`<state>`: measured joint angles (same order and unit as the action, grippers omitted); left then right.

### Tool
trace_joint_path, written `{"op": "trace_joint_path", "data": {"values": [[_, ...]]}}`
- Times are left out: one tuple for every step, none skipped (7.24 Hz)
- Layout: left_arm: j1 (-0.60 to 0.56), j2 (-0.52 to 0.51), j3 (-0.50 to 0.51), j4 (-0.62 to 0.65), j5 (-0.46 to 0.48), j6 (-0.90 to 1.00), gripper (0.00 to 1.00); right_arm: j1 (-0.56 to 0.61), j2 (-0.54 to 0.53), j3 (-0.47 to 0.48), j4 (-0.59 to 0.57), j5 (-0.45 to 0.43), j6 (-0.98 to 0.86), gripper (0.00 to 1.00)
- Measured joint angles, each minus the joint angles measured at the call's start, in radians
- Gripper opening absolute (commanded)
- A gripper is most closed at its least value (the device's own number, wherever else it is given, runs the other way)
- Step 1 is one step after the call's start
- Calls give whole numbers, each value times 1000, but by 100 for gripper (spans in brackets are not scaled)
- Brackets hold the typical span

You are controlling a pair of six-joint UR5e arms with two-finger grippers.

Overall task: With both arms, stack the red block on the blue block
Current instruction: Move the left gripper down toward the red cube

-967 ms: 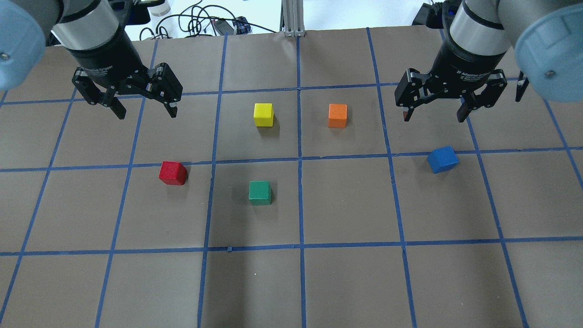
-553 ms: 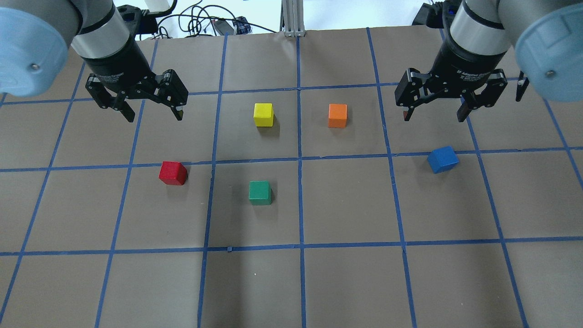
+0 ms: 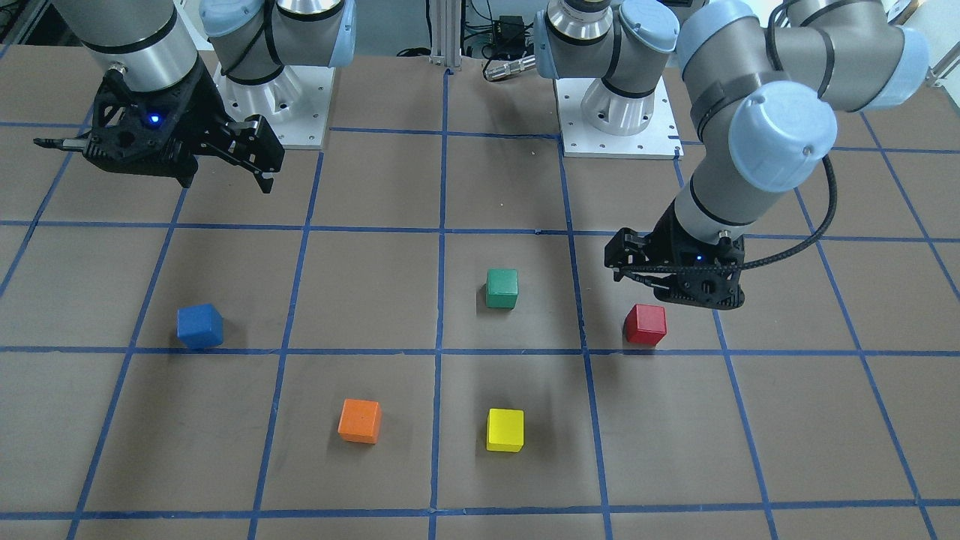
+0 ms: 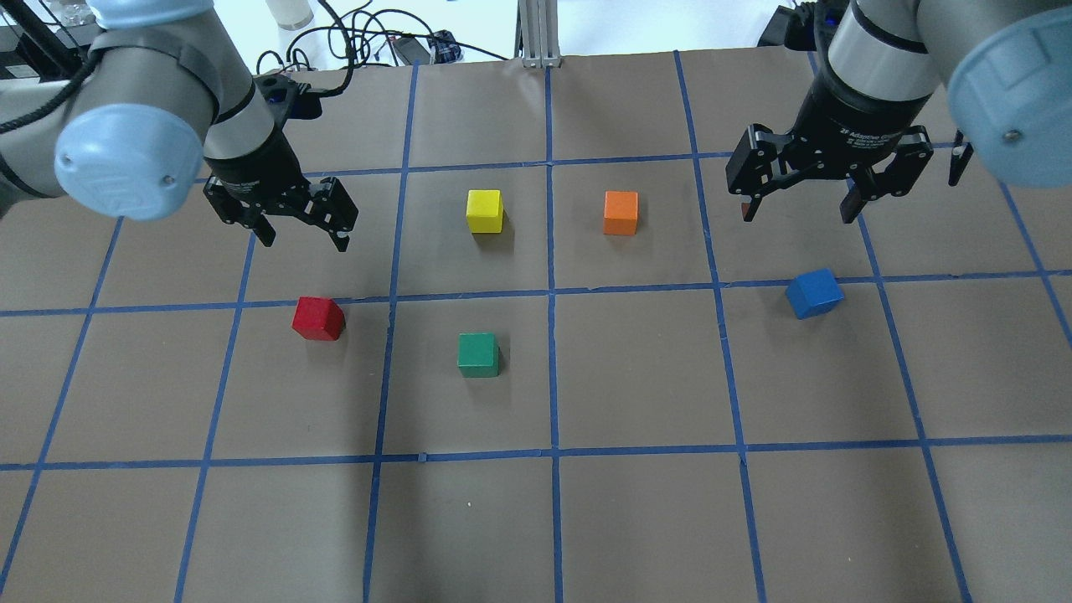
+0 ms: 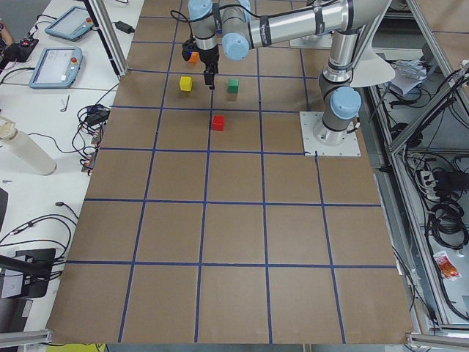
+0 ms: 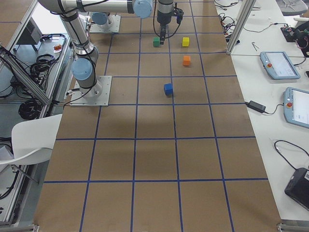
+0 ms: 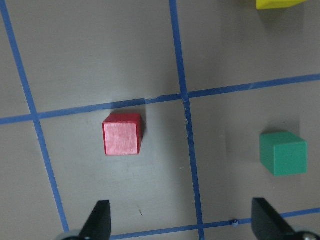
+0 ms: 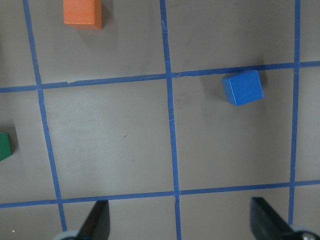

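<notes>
The red block (image 4: 318, 318) sits on the brown table, left of centre; it also shows in the front view (image 3: 646, 324) and the left wrist view (image 7: 121, 140). My left gripper (image 4: 304, 241) is open and empty, hovering just beyond the red block, apart from it. The blue block (image 4: 814, 293) sits at the right, slightly rotated, and shows in the right wrist view (image 8: 243, 88). My right gripper (image 4: 796, 216) is open and empty, held high beyond the blue block.
A green block (image 4: 478, 354), a yellow block (image 4: 485, 210) and an orange block (image 4: 621, 213) stand between the two arms. Blue tape lines grid the table. Cables (image 4: 368, 42) lie past the far edge.
My left gripper has moved right and nearer, lowering toward the red block, still open. My right arm and all blocks have not moved.
</notes>
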<state>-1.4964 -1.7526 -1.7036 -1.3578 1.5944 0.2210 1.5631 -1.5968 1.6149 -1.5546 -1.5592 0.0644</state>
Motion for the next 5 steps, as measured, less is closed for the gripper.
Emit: {"op": "trace_joint_path", "data": {"values": [[16, -24, -47, 65, 30, 54, 100, 0, 0, 0, -5, 0, 0, 100], [40, -42, -100, 144, 58, 108, 100, 0, 0, 0, -8, 0, 0, 100], [63, -60, -161, 242, 68, 146, 100, 0, 0, -1, -9, 0, 0, 100], [78, -77, -217, 334, 70, 166, 100, 0, 0, 0, -9, -1, -1, 100], [83, -93, -254, 388, 62, 172, 100, 0, 0, -1, -10, -1, 0, 100]]}}
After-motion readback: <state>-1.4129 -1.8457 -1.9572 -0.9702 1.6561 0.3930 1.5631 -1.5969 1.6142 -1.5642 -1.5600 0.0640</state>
